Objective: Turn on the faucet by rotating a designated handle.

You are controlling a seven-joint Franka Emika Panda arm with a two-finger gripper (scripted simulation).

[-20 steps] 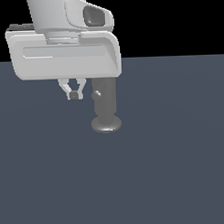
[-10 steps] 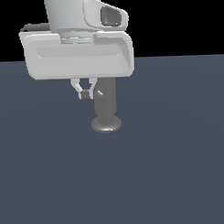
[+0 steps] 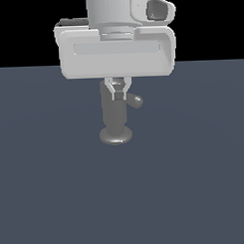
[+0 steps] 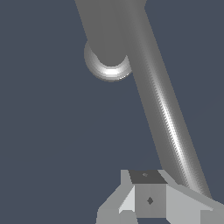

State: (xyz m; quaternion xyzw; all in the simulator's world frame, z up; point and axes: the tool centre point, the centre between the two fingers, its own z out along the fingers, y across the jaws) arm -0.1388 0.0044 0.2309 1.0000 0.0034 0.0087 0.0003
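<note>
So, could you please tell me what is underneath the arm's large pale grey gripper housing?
Below it, the gripper hangs in front of the grey metallic upright faucet. The thin grey handle pokes out toward the exterior view's right. The housing sits just above the faucet's top.

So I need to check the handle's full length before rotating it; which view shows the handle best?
The wrist view: the handle runs as a long rod across the frame. The exterior view shows only its foreshortened rounded tip beside the faucet.

A pale grey boxy hand block under a white cylindrical wrist carries a small light-grey tool (image 3: 118,90).
</note>
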